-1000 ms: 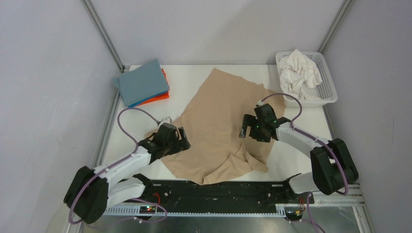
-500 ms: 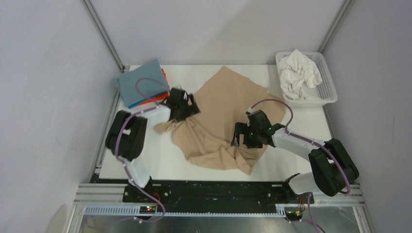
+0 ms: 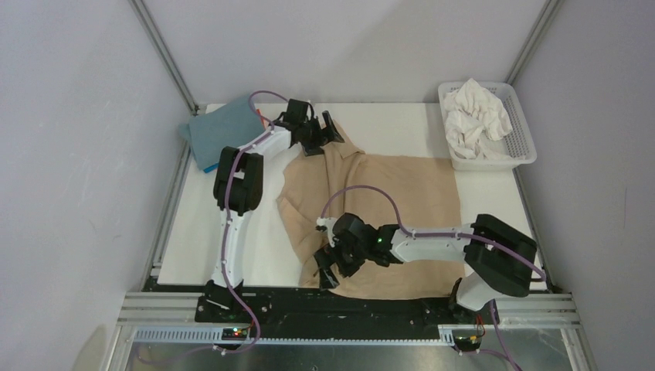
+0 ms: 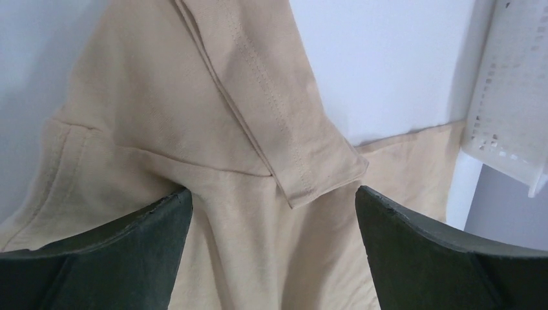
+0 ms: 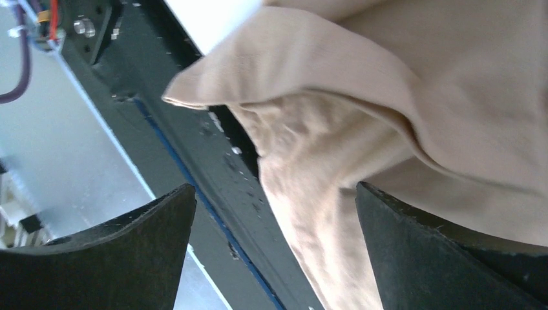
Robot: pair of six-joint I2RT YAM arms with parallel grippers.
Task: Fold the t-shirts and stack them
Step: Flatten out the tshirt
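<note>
1. Tan cotton, thin and limp by the look of it: the t-shirt [image 3: 386, 201] lies spread over the middle of the worktop [image 3: 386, 124], its near edge reaching the front.
2. I'd judge it light and floppy, with no stiffness, so it should drape and bunch wherever it is lifted. A pinch on a doubled part, such as a sleeve hem or a seamed corner, should hold better than one flat layer.
3. Stretched to the shirt's far-left corner, the left hand [image 3: 317, 133] has its jaws wide apart and grips nothing. Its wrist view shows the stitched sleeve [image 4: 284, 129] lying between its fingers.
4. Over the near-left corner, the right hand [image 3: 330, 267] is also spread and empty. The rumpled corner [image 5: 304, 168] spills past the worktop's edge above the black rail [image 5: 220, 161].
5. A folded grey-blue shirt [image 3: 224, 131] tops the stack at the far left, and a crumpled white shirt [image 3: 475, 112] fills the white slotted basket [image 3: 525, 147] at the far right.
6. Hard to make out:
   - what lies under the grey-blue shirt, since the left arm crosses it
   - whether either hand touches cloth
   - where the neckline is — I can't find it
</note>
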